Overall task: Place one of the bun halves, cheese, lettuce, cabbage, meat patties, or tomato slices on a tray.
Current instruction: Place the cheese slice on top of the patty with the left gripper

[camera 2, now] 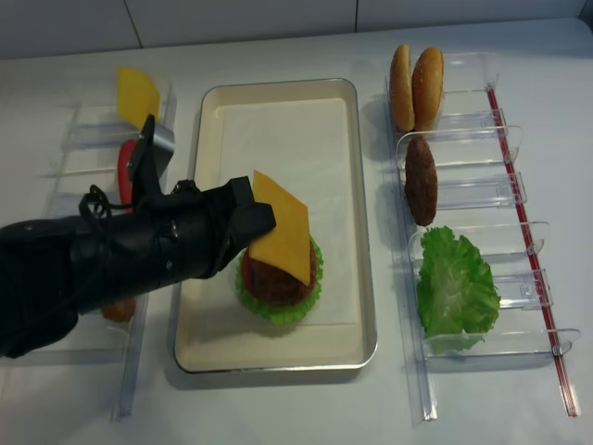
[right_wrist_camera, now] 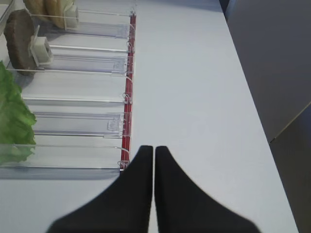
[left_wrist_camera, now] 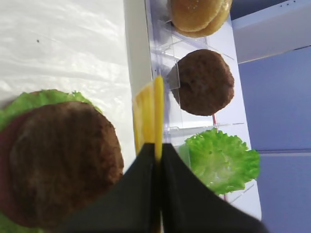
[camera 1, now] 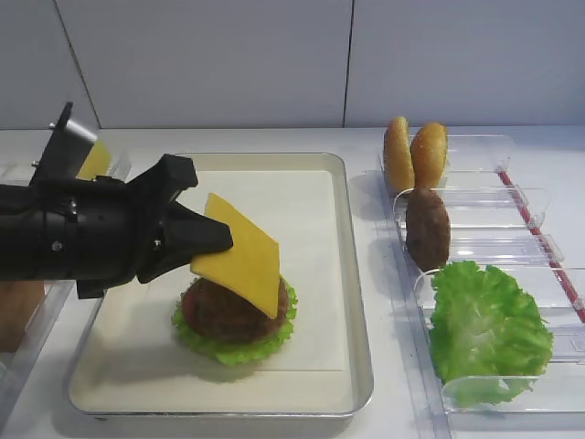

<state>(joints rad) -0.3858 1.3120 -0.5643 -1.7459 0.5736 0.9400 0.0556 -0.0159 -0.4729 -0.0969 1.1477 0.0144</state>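
Left pincer (camera 1: 219, 240) pinches one cheese (camera 1: 239, 253) slice, tilted above the stack on the tray (camera 1: 356, 347). Right pincer (right_wrist_camera: 154, 150) partly open, empty. Counted: two meat patties (camera 1: 427, 229), two bun halves (camera 1: 413, 154), two lettuce (camera 1: 484, 329) portions.

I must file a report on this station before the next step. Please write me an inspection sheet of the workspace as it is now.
Surface: white table, clean where visible.
Job's things: cheese held tilted over the meat patty and lettuce stacked on the tray; its lower edge is at the patty.
Clutter: clear bins hold two bun halves, a spare patty and a spare lettuce leaf; a paler yellow slice stands at the left.
Grippers: left gripper shut on the cheese; right gripper partly open, empty.
Cables: a thin black wire on the left arm.
Surroundings: white wall panels.
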